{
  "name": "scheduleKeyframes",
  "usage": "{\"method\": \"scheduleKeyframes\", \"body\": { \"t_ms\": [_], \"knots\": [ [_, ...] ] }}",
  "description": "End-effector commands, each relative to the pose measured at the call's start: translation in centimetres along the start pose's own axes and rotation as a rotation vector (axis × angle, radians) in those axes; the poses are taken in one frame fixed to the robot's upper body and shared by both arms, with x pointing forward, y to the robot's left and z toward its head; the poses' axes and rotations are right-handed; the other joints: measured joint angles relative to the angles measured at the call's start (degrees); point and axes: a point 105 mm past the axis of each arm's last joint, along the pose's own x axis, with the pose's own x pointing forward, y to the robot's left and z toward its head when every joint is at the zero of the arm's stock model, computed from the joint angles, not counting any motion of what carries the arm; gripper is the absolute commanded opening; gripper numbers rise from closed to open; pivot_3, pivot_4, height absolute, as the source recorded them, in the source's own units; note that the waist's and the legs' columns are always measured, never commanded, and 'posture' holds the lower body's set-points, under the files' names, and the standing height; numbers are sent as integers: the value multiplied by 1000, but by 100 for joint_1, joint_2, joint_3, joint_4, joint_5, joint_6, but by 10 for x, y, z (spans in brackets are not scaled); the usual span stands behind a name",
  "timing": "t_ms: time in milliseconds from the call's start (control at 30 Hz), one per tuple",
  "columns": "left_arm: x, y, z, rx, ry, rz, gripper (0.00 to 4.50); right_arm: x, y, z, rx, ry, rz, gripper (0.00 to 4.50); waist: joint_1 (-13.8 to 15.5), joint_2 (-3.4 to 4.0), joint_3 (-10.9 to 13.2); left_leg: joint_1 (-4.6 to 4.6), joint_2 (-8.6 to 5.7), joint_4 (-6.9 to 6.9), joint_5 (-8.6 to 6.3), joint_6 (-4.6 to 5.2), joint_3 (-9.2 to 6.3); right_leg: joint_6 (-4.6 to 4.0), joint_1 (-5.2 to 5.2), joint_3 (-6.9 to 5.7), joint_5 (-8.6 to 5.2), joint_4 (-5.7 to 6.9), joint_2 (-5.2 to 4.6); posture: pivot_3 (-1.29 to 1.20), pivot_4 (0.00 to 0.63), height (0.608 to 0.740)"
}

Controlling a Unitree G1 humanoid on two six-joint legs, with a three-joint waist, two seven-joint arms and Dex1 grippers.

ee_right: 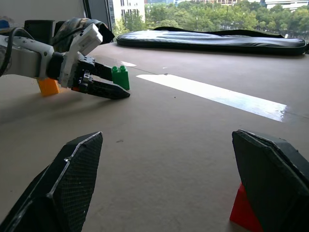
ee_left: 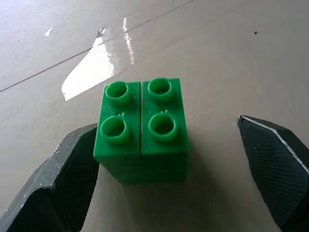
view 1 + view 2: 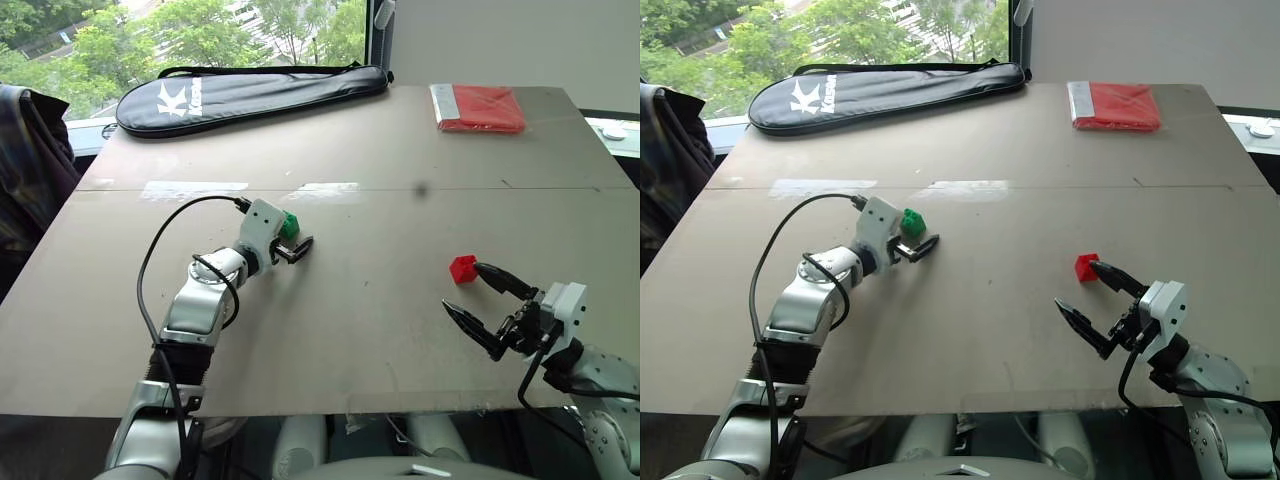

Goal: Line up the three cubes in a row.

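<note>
Table (image 3: 380, 330) of pale grey-brown board fills the scene, seen from above the robot's two arms. The left gripper (image 3: 292, 240) reaches out over the left middle of the table, its two black fingers spread wide and holding nothing. The green brick (image 2: 141, 130) stands upright on the table between those fingers, studs up; in the left wrist view one finger (image 2: 72, 169) is right against the brick's side, while the other finger stands clear of it with bare table between. The yellow brick (image 1: 48, 86) rests on the table just behind the left arm, seen from the right wrist view as an orange-yellow block partly hidden by the wrist.

The right gripper (image 3: 480, 300) sits near the table's right front edge, its fingers also wide open and empty. The red brick (image 3: 463, 269) lies on the table just beside the tip of the farther finger; whether they touch cannot be told. The red brick is well apart from the green one.

At the far edge lie a long black racket case (image 3: 250, 95) on the left and a flat red packet (image 3: 480, 107) on the right.
</note>
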Motion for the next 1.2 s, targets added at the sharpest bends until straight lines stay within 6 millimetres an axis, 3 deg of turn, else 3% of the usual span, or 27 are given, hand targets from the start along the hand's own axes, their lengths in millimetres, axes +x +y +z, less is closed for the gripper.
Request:
{"method": "scheduleKeyframes", "body": {
  "t_ms": [33,200,367,467,567,800,900,1200],
  "knots": [
    [1,3,-2,-13,10,2,3664,2,3,12,-46,-39,2,4500,-13,0,0,-1,0,0,0,0,0,0,0,0,0,0,0,0,150,708],
    [-1,0,-5,-21,14,-30,1385,1,3,12,-47,-44,-10,4500,-23,1,-1,2,0,0,0,0,-1,-1,0,0,0,5,0,0,150,708],
    [-2,3,34,49,-114,-39,1337,-3,1,11,-40,-43,-9,4500,-20,0,0,1,0,1,1,-1,-1,0,0,0,0,4,0,0,150,708],
    [-6,-27,73,138,-208,-229,1337,-7,-1,9,-35,-38,-1,4500,13,-3,1,-7,0,2,1,-2,-5,-1,-1,-6,1,3,0,0,150,708],
    [-13,-61,89,209,-236,-460,1337,-9,-4,6,-34,-35,-10,4500,56,-2,1,-13,0,7,1,-2,-3,-1,-1,-7,1,-1,-1,0,150,708],
    [-15,-123,82,318,-212,-844,1337,-15,-4,-4,-27,-24,-44,4500,77,1,0,-7,0,8,1,-2,0,-2,-1,-2,-1,2,3,0,150,708],
    [-3,-139,73,374,-202,-897,1337,-21,-4,-7,-24,-21,-76,4500,83,0,0,-8,0,9,2,-2,-1,-1,-1,-1,-1,3,6,0,150,708],
    [29,-175,78,380,-198,-1012,1337,-39,2,-17,-7,-1,-174,4500,64,1,0,-32,-4,44,0,0,-4,7,-1,10,-6,1,10,0,150,708]
  ]
}}
